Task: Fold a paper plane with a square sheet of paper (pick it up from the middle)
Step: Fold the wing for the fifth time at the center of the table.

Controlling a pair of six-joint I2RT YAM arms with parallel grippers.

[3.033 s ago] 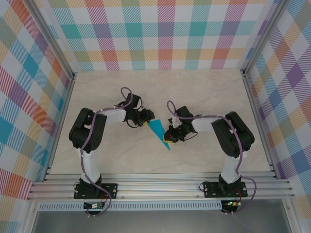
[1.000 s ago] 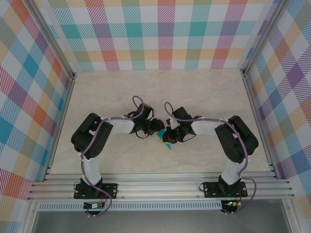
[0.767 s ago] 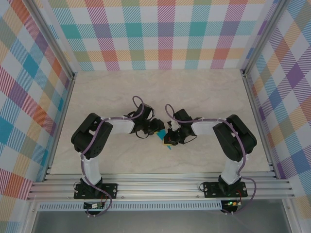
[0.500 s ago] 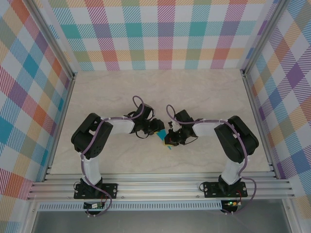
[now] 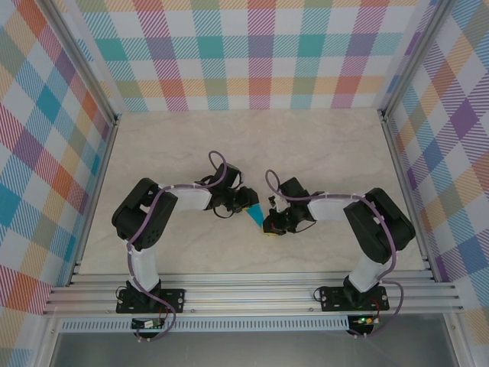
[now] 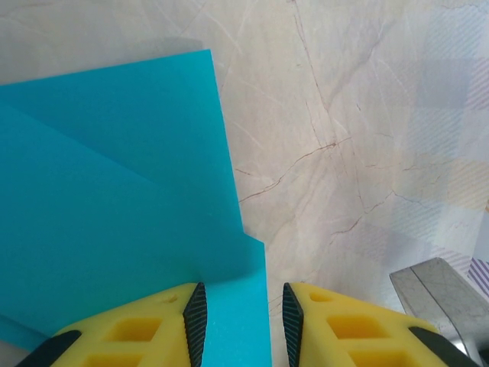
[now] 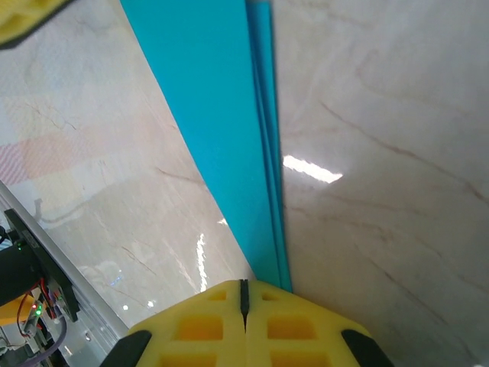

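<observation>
The square sheet of paper [image 5: 256,215] lies on the table as a narrow teal folded wedge between my two grippers. In the left wrist view the paper [image 6: 114,191] shows layered flaps, with one corner reaching between my left gripper's [image 6: 243,313] parted jaws; it lies flat under them and is not pinched. My left gripper [image 5: 246,205] stands at the wedge's upper left end. My right gripper [image 5: 269,226] is at its lower right end. In the right wrist view the fingers [image 7: 244,287] are shut together, and the long folded edge of the paper [image 7: 214,115] runs under their tips.
The marble-look tabletop [image 5: 321,153] is boxed in by plaid walls and aluminium rails [image 5: 252,294] along the near edge. One yellow finger of the left gripper [image 7: 23,19] shows in the right wrist view's top left corner. A grey metal part [image 6: 443,294] sits at the left wrist view's lower right.
My right gripper has slid a little to the right and nearer along the paper, and less teal shows between the grippers. The left arm has moved to the right and nearer.
</observation>
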